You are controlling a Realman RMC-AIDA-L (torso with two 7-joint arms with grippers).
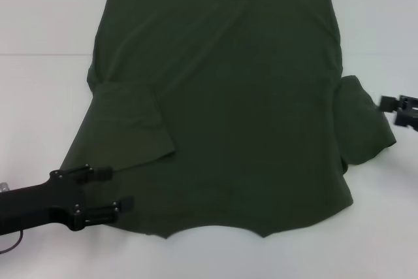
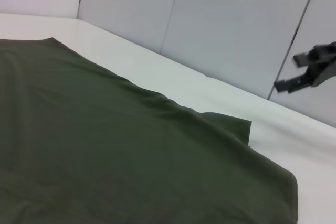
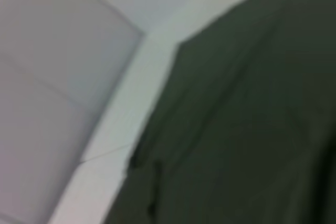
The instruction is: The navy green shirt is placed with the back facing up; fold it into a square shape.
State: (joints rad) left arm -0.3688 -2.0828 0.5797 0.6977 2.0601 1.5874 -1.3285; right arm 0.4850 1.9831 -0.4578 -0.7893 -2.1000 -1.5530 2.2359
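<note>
The navy green shirt (image 1: pixel 222 102) is seen spread flat on the white table (image 1: pixel 39 24), plain dark olive side up, its hem far from the robot and its curved neckline at the near edge. The left sleeve is folded inward onto the body; the right sleeve bulges outward. The left end effector (image 1: pixel 117 191) is held at the shirt's near left corner, fingers parted, nothing gripped. The right end effector (image 1: pixel 395 110) is found just beside the right sleeve; it is open.
</note>
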